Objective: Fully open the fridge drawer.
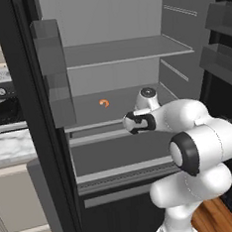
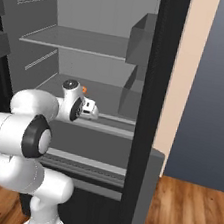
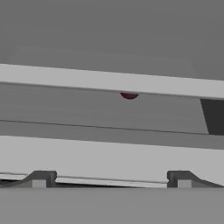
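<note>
Drawer: wide shallow grey box low in fridge, plain front, paler strip along its top rim (partly pulled out).
Gripper: jaws spread apart at drawer's rim, grasping nothing.

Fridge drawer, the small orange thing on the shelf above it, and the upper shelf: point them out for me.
fridge drawer (image 1: 125, 171): left base view, pale strip on its top front rim.
orange thing (image 1: 104, 103): left base view, its middle.
upper shelf (image 1: 127, 51): left base view, its flat top.
</note>
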